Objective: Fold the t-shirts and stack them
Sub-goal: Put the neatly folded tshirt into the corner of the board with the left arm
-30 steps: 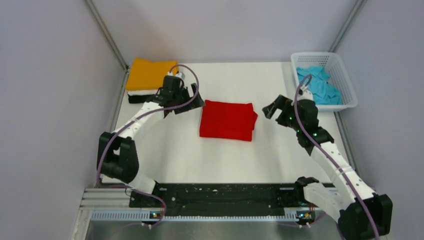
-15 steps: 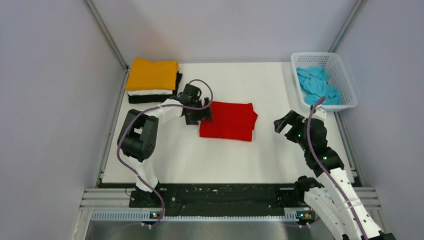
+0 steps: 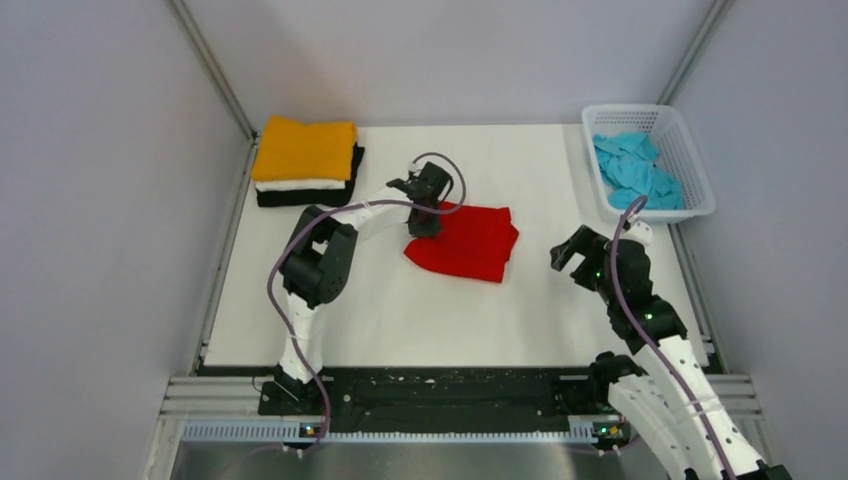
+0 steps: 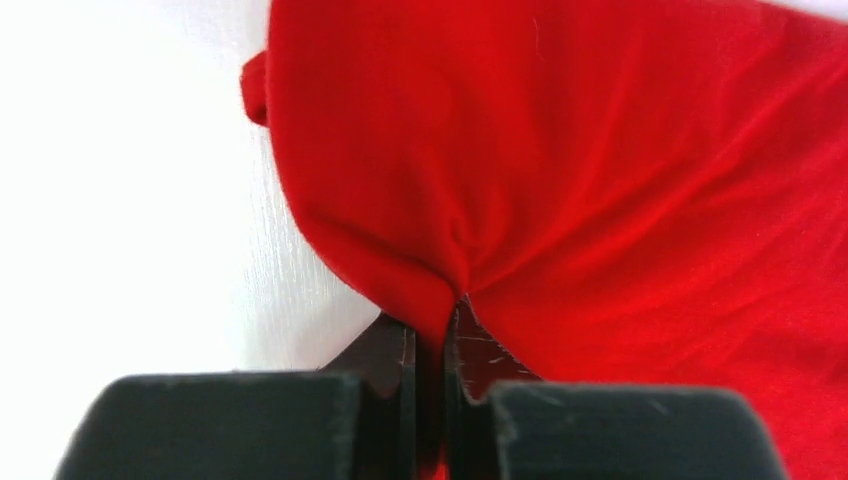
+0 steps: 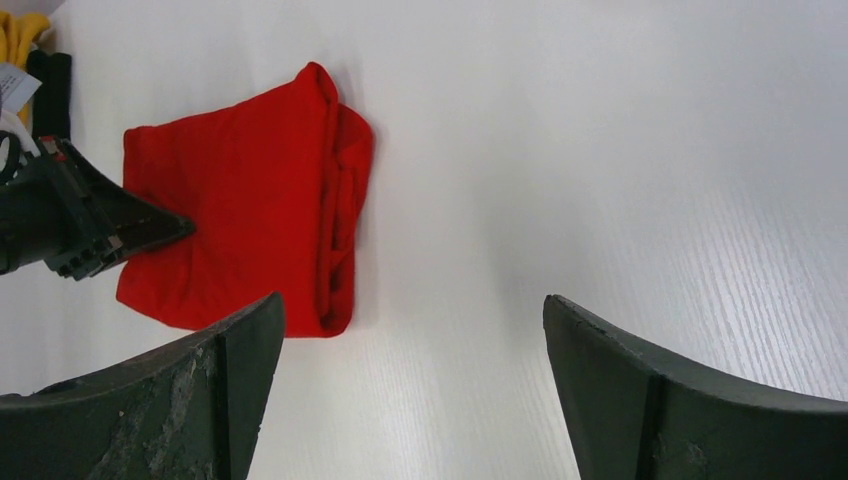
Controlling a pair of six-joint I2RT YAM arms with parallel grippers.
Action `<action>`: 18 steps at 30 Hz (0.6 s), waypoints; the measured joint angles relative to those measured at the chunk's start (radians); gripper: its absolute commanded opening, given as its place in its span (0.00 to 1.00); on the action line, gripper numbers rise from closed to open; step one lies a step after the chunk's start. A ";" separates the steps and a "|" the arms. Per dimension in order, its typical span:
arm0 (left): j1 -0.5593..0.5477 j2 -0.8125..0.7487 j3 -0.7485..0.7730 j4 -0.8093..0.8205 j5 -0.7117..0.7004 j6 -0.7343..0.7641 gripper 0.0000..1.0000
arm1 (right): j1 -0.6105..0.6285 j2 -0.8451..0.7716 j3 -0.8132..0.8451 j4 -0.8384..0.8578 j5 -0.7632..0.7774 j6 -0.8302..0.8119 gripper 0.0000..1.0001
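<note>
The folded red t-shirt (image 3: 468, 243) lies mid-table, its near-left edge bunched and lifted. My left gripper (image 3: 427, 222) is shut on that edge; in the left wrist view the red cloth (image 4: 600, 180) is pinched between the fingers of the left gripper (image 4: 430, 335). An orange-yellow t-shirt (image 3: 305, 148) tops a stack over a white one (image 3: 300, 184) and a black one (image 3: 300, 198) at the back left. A light blue t-shirt (image 3: 635, 172) lies crumpled in the basket. My right gripper (image 3: 566, 250) hangs open and empty, right of the red t-shirt (image 5: 240, 230).
The white lattice basket (image 3: 648, 109) stands at the back right corner. Metal frame posts and grey walls close in the table on three sides. The right gripper (image 5: 412, 298) looks down on bare white tabletop (image 5: 600, 150).
My left gripper swung right from beside the stack to the red t-shirt's left edge and shut on it, skewing the shirt. The right arm drew back toward the near edge.
</note>
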 measured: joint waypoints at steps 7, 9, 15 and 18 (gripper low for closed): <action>-0.054 0.071 0.140 -0.134 -0.201 0.018 0.00 | 0.000 -0.034 0.000 -0.014 0.008 -0.001 0.99; -0.053 0.087 0.167 -0.155 -0.270 0.053 0.00 | 0.000 -0.045 0.000 -0.014 0.010 -0.001 0.99; 0.016 0.097 0.207 -0.118 -0.459 0.278 0.00 | 0.000 -0.049 0.000 -0.014 0.013 -0.007 0.99; 0.064 0.097 0.208 -0.035 -0.520 0.422 0.00 | 0.000 -0.043 0.000 -0.013 0.015 -0.008 0.99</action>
